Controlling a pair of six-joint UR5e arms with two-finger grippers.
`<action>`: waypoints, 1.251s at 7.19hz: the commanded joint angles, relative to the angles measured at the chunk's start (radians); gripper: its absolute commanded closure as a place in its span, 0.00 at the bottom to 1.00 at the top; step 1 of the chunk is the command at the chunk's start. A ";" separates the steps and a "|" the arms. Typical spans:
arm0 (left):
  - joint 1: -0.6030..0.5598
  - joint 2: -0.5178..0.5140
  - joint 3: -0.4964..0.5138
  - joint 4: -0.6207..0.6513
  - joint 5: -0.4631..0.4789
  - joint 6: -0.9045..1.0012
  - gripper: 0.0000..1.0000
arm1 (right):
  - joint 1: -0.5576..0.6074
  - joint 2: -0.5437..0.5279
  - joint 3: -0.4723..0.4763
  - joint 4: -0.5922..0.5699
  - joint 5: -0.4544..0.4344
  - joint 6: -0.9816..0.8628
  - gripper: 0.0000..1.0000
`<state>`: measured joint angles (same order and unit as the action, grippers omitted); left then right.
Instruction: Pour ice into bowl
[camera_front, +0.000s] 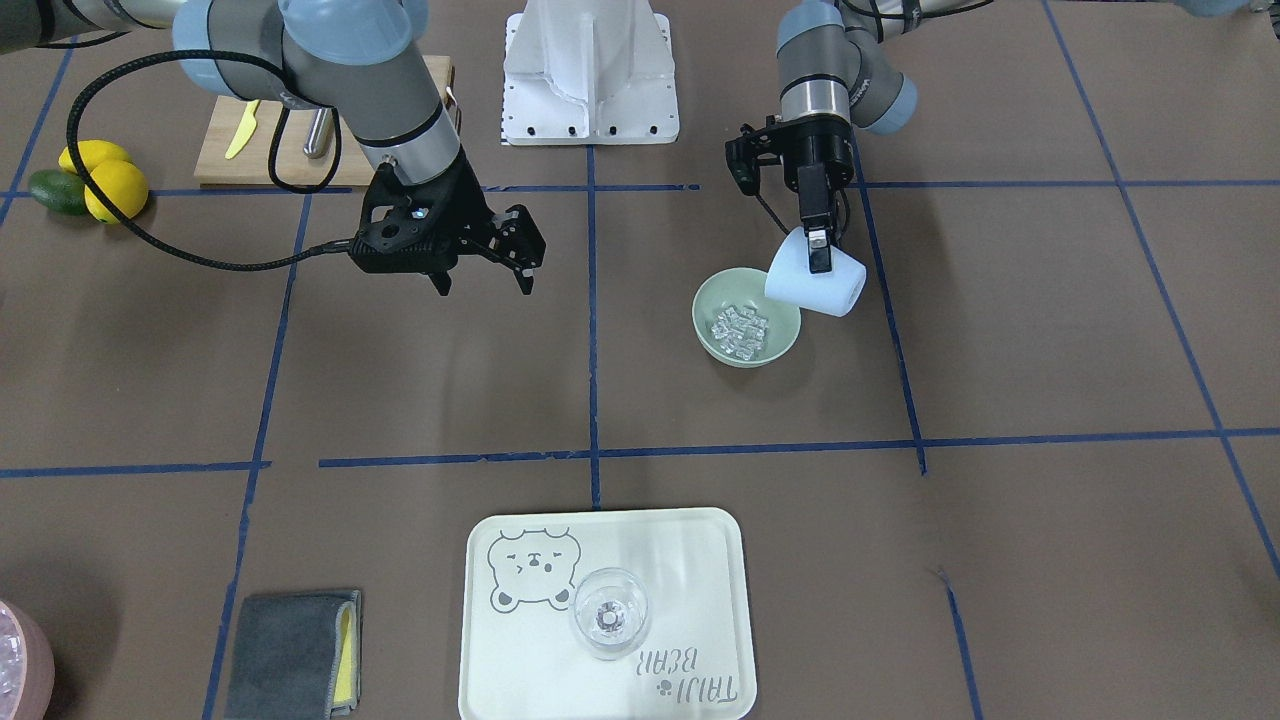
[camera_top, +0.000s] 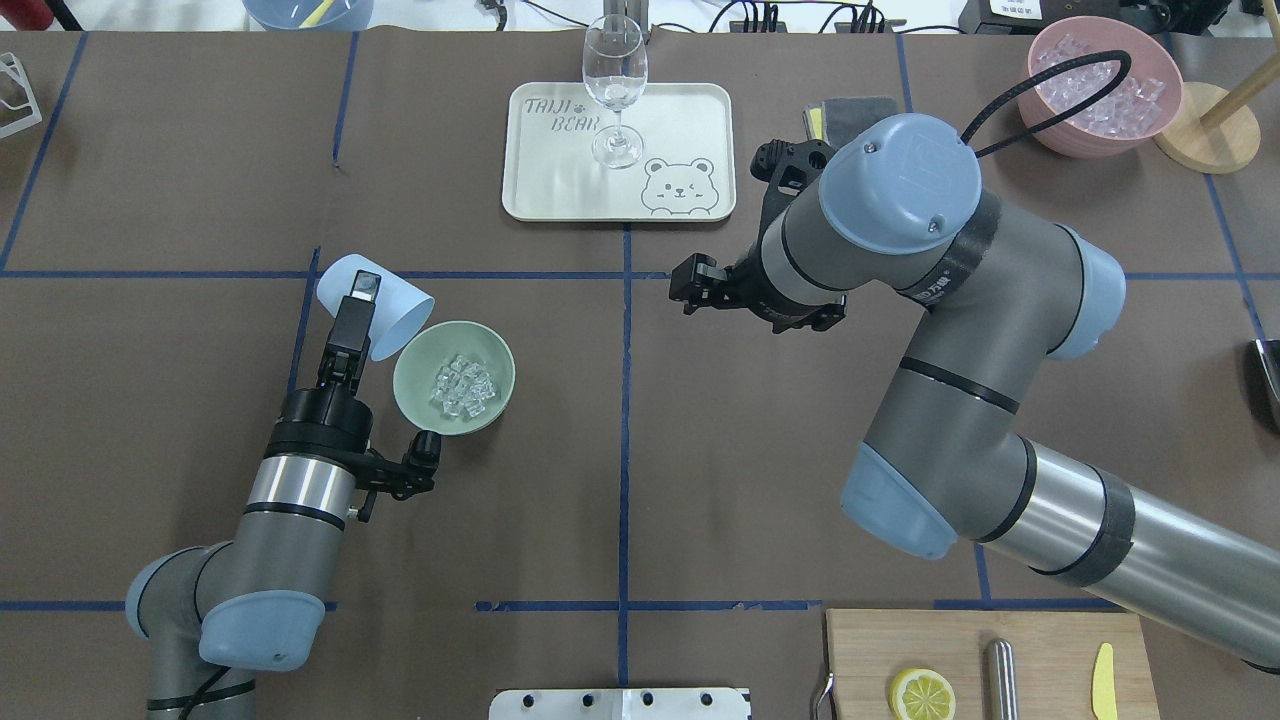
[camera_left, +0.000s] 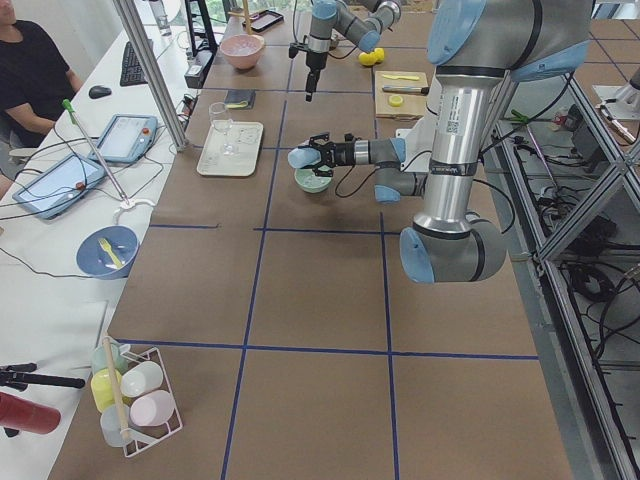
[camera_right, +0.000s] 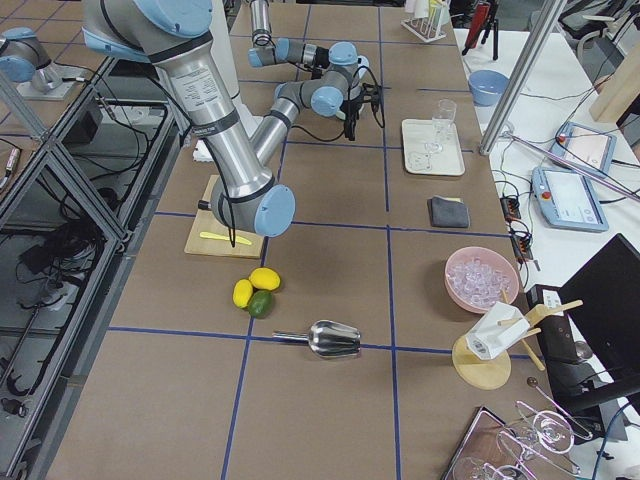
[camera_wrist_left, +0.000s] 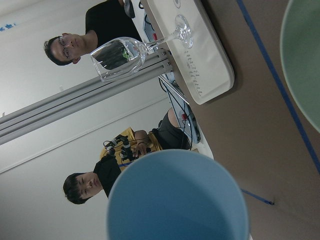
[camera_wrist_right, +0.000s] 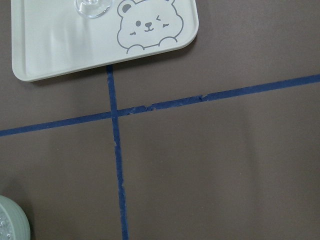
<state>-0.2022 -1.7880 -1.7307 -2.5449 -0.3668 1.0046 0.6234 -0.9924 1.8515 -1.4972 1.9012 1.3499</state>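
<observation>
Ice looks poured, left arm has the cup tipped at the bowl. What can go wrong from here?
1. The blue cup hangs tilted in the left gripper, mouth close to the bowl rim. Righting it could clip the rim and shift the bowl or scatter the ice.
2. The left arm's black wrist camera sits well clear of the bowl's near edge, but a careless low retract might knock it.

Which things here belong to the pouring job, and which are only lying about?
Job: ice, bowl, blue cup, left gripper holding it.
Lying about: tray, wine glass, pink container, cutting board, grey cloth.
</observation>
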 joint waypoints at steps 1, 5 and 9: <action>-0.023 0.045 -0.018 -0.002 -0.090 -0.042 1.00 | -0.004 0.001 0.000 0.000 -0.002 0.000 0.00; -0.081 0.246 -0.122 -0.003 -0.242 -0.248 1.00 | -0.005 0.003 0.006 -0.003 -0.004 0.002 0.00; -0.135 0.465 -0.119 -0.243 -0.372 -0.437 1.00 | -0.005 0.005 0.017 -0.009 -0.005 0.002 0.00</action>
<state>-0.3206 -1.4005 -1.8518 -2.6921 -0.7013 0.6184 0.6182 -0.9884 1.8629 -1.5038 1.8962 1.3514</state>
